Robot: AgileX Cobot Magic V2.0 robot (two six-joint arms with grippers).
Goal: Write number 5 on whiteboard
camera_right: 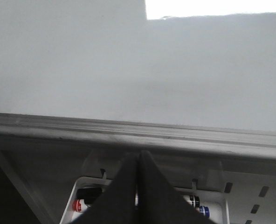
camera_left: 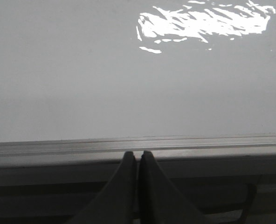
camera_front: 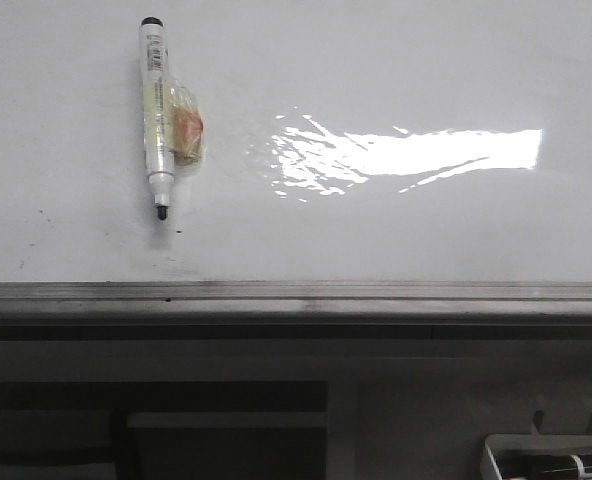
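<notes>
The whiteboard (camera_front: pixel 396 230) lies flat and glossy, bare of any drawn figure, glare across its right half. A marker (camera_front: pixel 157 115) rests on its left part, tip toward the grey edge strip (camera_front: pixel 296 293). Both the left gripper (camera_left: pixel 138 161) and right gripper (camera_right: pixel 138 161) have jaws pressed closed, empty, near that strip.

You are looking at a dim, grey front view: the whiteboard (camera_front: pixel 396 60) carries a hard, blown-out glare patch (camera_front: pixel 416 152) with rippled edges. The marker (camera_front: pixel 157 120) casts a faint shadow. Both wrist views are soft, the near fingers (camera_left: pixel 128 191) blurred dark shapes.
</notes>
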